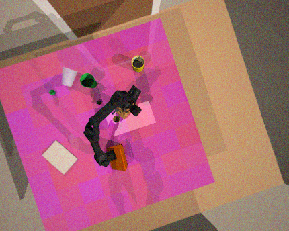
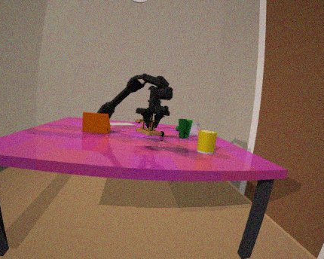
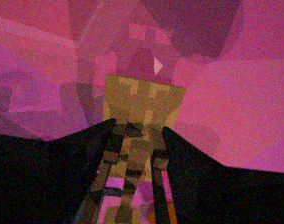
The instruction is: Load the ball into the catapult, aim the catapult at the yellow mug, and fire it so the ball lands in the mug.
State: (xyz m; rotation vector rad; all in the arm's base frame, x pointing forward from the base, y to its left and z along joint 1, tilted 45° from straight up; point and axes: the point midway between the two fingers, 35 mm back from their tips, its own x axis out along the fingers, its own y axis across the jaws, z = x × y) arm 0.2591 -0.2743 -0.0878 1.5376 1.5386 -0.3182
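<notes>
My gripper (image 2: 152,123) (image 3: 139,126) is shut on the wooden catapult (image 1: 124,113) (image 2: 149,132) (image 3: 143,102). The catapult looks slightly tilted and just above the table, its shadow apart from it in the exterior view. Its small round cup (image 1: 116,119) shows beside the fingers in the top view; I cannot see a ball in it. The yellow mug (image 1: 138,68) (image 2: 206,141) stands upright, beyond the gripper in the top view. A small dark ball (image 1: 99,102) lies near the green cup, and a small green ball (image 1: 52,92) (image 2: 177,129) lies farther left in the top view.
A green cup (image 1: 88,80) (image 2: 184,129) and a white cup (image 1: 69,77) stand near the balls. An orange block (image 1: 119,161) (image 2: 96,123) is beside the arm's base. A pale board (image 1: 59,157) lies left of the base, and a pale pink patch (image 1: 138,121) lies by the catapult.
</notes>
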